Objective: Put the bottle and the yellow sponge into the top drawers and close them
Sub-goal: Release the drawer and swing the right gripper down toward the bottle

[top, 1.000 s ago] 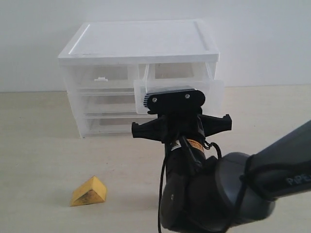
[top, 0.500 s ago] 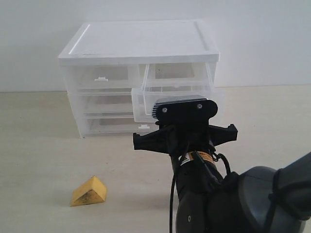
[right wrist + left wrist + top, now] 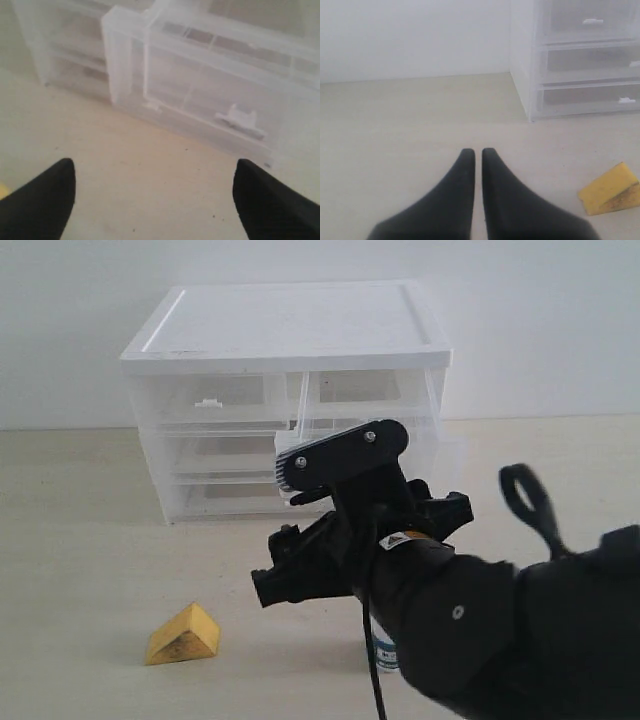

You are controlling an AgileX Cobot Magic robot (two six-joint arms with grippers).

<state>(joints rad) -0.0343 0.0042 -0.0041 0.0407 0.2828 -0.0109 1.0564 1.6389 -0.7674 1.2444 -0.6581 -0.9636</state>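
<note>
Cabinet (image 3: 290, 330): white-topped, at the back of the counter (image 3: 80, 570); every place below is taken from it.
Right top drawer (image 3: 200, 80): pulled out of the cabinet front, standing open.
Left top drawer (image 3: 205, 390): flush in the cabinet, not yet opened.
Bottle (image 3: 385, 648): only a sliver shows, on the counter in front of the cabinet, underneath your right arm; neither wrist view catches it.
Yellow sponge (image 3: 183, 635): on the counter, well out in front of the cabinet's left corner, untouched.
Right claw (image 3: 152, 170): fingers spread wide with nothing between them, facing the open drawer.
Left claw (image 3: 477, 155): fingers pressed together, empty, low over the counter off the cabinet's left side.
Risk, bottle: you are working over something you can barely see; a sweep of the right arm could topple it and send it rolling.
Risk, drawer: your right arm is close to the projecting front; a careless lift could snag it and drag the light cabinet.
Risk, sponge: its slanted faces may squirt out of a pinch.
</note>
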